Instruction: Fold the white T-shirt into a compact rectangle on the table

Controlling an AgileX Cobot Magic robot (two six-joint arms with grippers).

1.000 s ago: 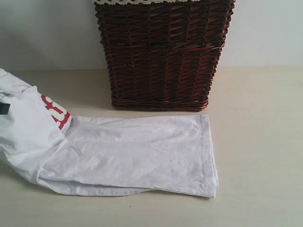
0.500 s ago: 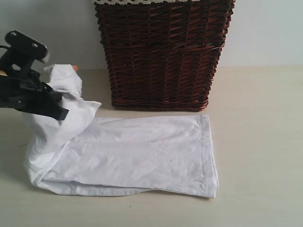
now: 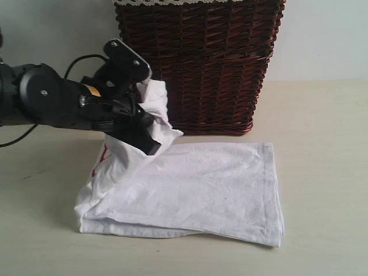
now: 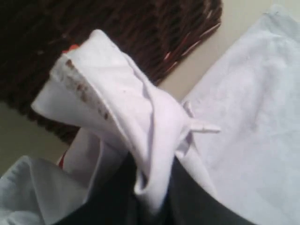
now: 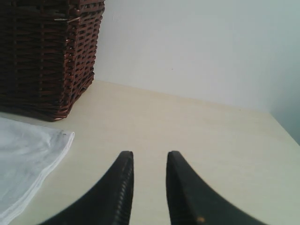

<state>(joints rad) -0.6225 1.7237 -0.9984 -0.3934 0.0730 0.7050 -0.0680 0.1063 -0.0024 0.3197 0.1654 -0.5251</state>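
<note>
Pale cream tabletop (image 3: 322,144), plain light wall (image 3: 322,34) behind, dark wicker basket (image 3: 195,63) standing at the back. We have the white T-shirt (image 3: 195,195) lying in front of the basket. Most of it is flat in a layered rectangle, with the hem edge toward the right side. Its left end is lifted off the surface and bunched. The left tool (image 3: 144,129) is clenched on that bunch, and the wrist view shows a wad of fabric pinched between the fingers, raised just in front of the basket wall and over the flat part. A bit of red lettering (image 3: 102,158) shows on the draped side below the grip. The right tool (image 5: 149,157) hangs over bare tabletop off the shirt's right edge, jaws slightly apart with nothing between them. We read this as mid-fold, with the collar end being brought over the body toward the hem. The next move calls for carrying the pinch rightward, lowering it so the lifted edge lands roughly square on the flat layers, then letting go. A single-point pinch means the fabric will likely land crumpled, and the lower layers may drag along. The idle right tool could pin the hem or smooth things afterwards.
</note>
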